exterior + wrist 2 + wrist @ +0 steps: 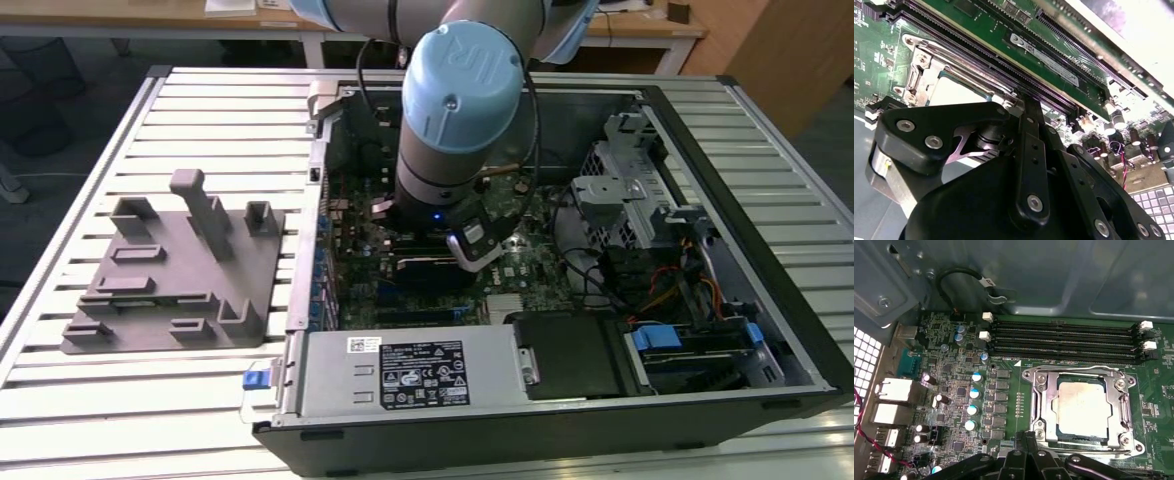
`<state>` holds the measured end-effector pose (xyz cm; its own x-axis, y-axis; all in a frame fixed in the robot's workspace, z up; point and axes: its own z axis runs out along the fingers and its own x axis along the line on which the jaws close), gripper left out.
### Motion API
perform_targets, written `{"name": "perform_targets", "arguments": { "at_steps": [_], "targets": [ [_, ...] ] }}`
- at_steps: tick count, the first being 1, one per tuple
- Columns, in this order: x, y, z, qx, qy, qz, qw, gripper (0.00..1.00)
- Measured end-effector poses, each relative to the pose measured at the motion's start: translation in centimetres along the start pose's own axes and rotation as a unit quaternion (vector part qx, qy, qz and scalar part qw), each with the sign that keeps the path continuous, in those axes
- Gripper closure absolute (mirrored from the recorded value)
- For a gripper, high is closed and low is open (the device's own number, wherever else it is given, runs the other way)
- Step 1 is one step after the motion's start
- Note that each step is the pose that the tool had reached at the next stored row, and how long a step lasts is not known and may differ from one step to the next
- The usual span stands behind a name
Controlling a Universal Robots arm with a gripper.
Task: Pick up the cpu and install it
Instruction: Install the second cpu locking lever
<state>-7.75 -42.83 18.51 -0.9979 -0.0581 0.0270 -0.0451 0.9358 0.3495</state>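
Note:
The cpu [1081,407] is a pale silver-grey square lying flat inside the metal socket frame [1039,405] on the green motherboard. In the second wrist view a pale part of the cpu [954,92] shows under the frame's bar. My gripper [1025,436] is shut, its black fingers pressed together with nothing between them, and its tips stand just off the socket frame's near corner, beside the cpu. The gripper [1026,102] points down at the board close to the socket's edge. In the exterior view the arm's wrist [454,190] stands low inside the open computer case.
The computer case [747,110] lies open on a slatted metal table. A grey plastic fixture [174,270] stands on the exterior view's left. Memory slots [1064,340] run beside the socket. The power supply [400,375], drive cage [627,190] and cables crowd the case.

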Motion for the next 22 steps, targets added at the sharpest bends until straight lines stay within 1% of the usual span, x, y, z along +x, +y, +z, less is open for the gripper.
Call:
{"name": "perform_targets", "arguments": {
  "at_steps": [7, 11, 22],
  "targets": [
    [0.12, 0.07, -0.17, 0.0003, 0.0001, 0.0, 1.0, 0.89],
    [0.13, 0.16, -0.16, 0.003, 0.0003, 0.0, 1.0, 0.89],
    [0.12, 0.22, 0.04, 0.0032, 0.0003, 0.0, 1.0, 0.89]
  ]
}}
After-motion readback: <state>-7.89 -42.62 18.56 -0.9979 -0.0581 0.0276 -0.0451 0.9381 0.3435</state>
